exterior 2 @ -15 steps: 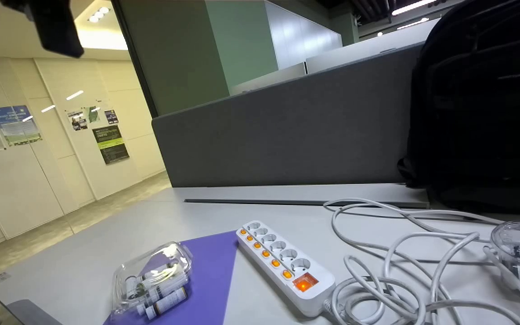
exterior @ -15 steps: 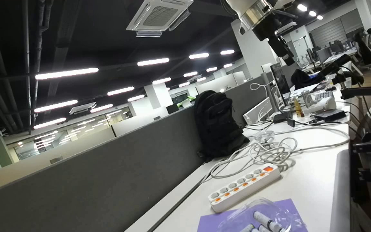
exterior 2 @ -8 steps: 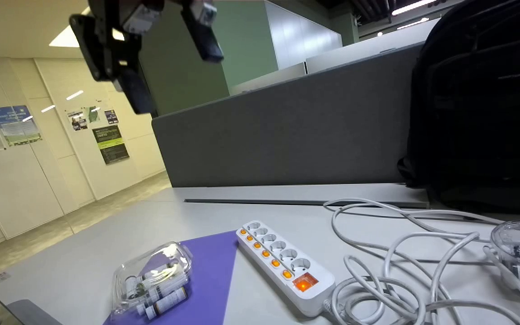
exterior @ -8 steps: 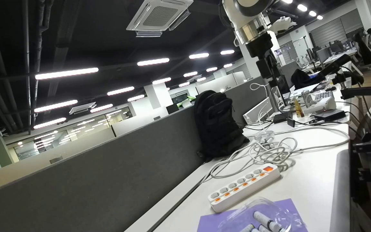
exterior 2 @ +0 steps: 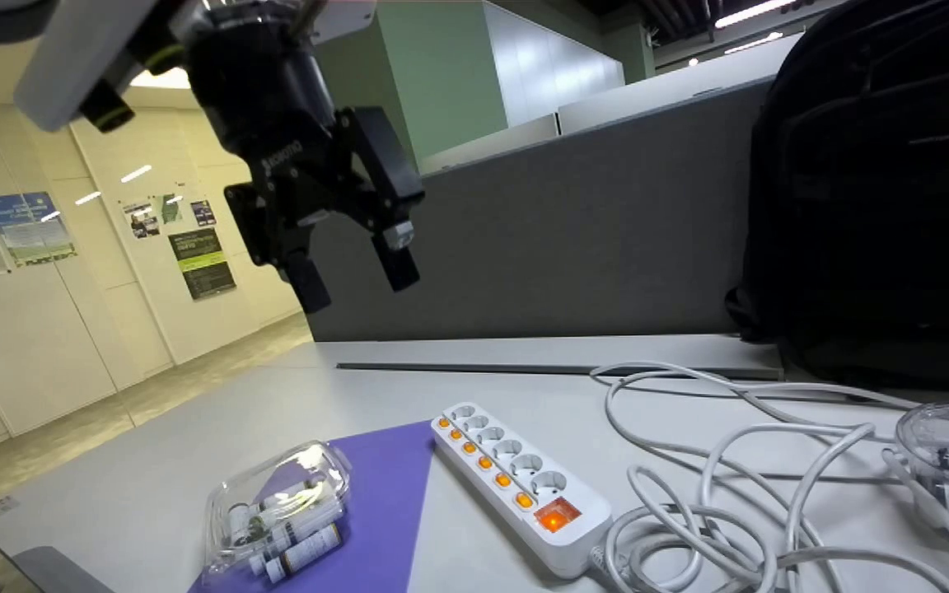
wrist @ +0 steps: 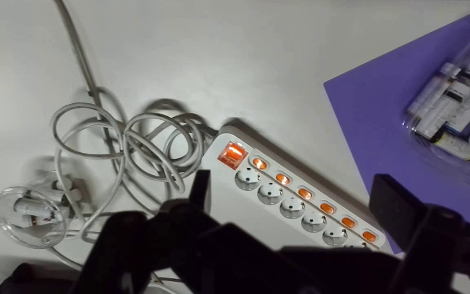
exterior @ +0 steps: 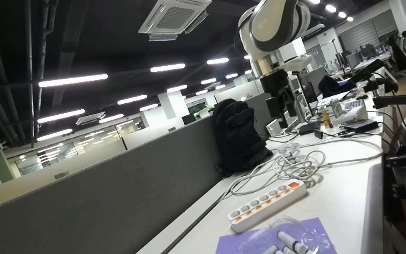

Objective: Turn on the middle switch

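A white power strip lies on the desk in both exterior views (exterior: 264, 211) (exterior 2: 516, 473) and in the wrist view (wrist: 293, 186). A large red main switch (wrist: 233, 155) at its cable end glows. A row of small orange switches runs along one side. The two middle ones are one orange switch (wrist: 305, 193) and its neighbour (wrist: 327, 208). The three nearest the main switch show bright spots; the rest look plain orange. My gripper (exterior 2: 357, 287) is open and empty, pointing down, well above the desk. In the wrist view my gripper (wrist: 296, 190) spans the strip, its fingers apart.
A clear box of small bottles (exterior 2: 277, 515) sits on a purple sheet (exterior 2: 384, 494) beside the strip. Tangled grey cable (exterior 2: 722, 494) and a clear container (wrist: 31, 216) lie at its other end. A grey partition (exterior 2: 540, 239) and black backpack (exterior: 236, 137) stand behind.
My gripper has come down into fuller view, lower over the desk, its fingers apart. The power strip has not moved. A person's hand now shows at the edge of an exterior view.
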Controlling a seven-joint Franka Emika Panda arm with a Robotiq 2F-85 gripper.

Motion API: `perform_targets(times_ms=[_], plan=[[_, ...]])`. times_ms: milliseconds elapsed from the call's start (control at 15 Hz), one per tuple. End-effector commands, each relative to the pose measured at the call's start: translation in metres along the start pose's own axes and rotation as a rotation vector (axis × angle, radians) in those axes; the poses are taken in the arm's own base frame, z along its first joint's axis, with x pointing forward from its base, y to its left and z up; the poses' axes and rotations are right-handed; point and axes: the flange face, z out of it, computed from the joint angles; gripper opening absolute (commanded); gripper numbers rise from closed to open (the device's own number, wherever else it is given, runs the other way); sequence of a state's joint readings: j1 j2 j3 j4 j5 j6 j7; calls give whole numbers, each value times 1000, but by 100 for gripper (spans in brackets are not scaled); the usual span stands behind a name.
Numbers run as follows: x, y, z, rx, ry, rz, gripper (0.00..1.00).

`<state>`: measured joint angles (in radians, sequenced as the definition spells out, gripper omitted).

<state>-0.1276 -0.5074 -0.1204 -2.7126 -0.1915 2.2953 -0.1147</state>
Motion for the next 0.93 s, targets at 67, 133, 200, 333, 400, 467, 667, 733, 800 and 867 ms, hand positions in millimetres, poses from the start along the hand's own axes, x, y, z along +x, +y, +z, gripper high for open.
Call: perform_targets(times_ms=[67, 133, 200, 333, 400, 467, 667, 733, 800, 867], plan=[[43, -13, 35, 1, 12, 41, 100], [49, -13, 40, 0, 20, 37, 100], [54, -11, 43, -6, 32, 32, 100], [41, -13, 44, 1, 25, -1, 100], [46, -12, 46, 1, 21, -2, 100], [49, -11, 47, 0, 21, -2, 100], [53, -11, 47, -25, 55, 18, 100], [55, -13, 51, -20, 69, 34, 100], [59, -16, 58, -8, 94, 49, 100], [62, -20, 65, -11, 129, 57, 100]])
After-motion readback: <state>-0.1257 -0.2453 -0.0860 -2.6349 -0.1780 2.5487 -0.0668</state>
